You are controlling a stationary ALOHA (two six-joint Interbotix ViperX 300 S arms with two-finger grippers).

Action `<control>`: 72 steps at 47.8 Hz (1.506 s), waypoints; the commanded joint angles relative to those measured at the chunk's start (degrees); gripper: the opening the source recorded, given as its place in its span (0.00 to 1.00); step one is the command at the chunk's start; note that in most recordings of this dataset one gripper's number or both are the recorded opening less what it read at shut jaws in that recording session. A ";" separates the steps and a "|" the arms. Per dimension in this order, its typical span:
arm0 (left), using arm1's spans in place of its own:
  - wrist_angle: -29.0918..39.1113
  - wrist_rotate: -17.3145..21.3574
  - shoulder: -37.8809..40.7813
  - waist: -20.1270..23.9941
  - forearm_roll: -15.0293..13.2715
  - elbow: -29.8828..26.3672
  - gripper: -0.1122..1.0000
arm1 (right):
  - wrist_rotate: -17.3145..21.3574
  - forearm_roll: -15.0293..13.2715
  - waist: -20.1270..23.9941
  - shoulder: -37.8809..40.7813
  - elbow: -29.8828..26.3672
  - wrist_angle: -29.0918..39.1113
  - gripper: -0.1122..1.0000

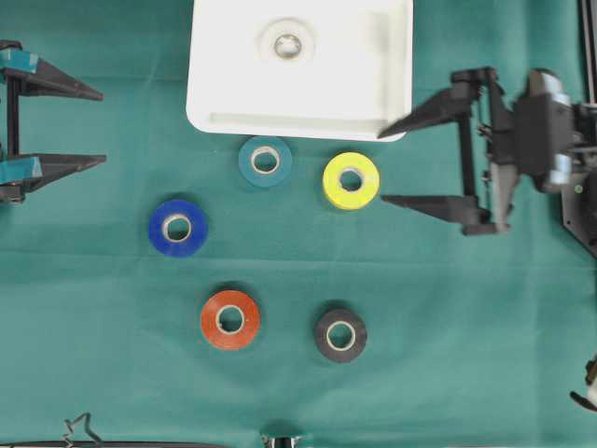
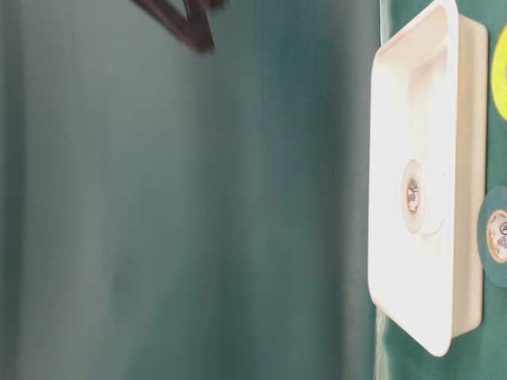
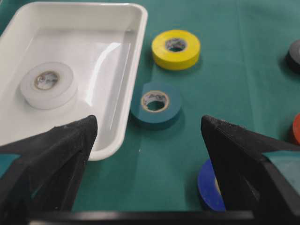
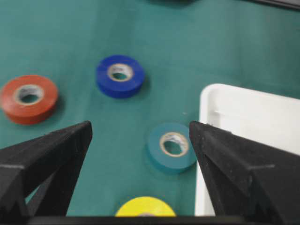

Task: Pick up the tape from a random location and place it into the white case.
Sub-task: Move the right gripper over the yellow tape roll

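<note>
Both sets of fingers gaped empty as I watched, the right gripper (image 1: 396, 162) beside the yellow tape (image 1: 351, 180), the left gripper (image 1: 101, 127) well apart, white tape (image 1: 287, 44) inside the white case (image 1: 224, 103).

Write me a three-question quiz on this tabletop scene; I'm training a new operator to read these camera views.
1. True or false: the white case is empty.
2. How many tape rolls lie on the green cloth, outside the case?
3. Which roll lies nearest the right gripper: A red, B yellow, C blue?

Key:
1. False; a white tape roll lies in it.
2. Five.
3. B, the yellow roll.
</note>
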 commanded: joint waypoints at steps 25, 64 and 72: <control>0.00 0.00 0.44 -0.09 0.00 -0.62 0.98 | 0.44 0.26 -0.53 2.72 -4.83 5.45 0.93; 0.18 0.00 0.53 -0.18 0.00 -0.62 0.98 | 3.60 0.00 -0.53 14.94 -25.58 47.90 0.93; 0.18 0.00 0.62 -0.09 0.00 -0.62 0.98 | 3.60 0.00 -0.53 17.40 -28.21 52.21 0.93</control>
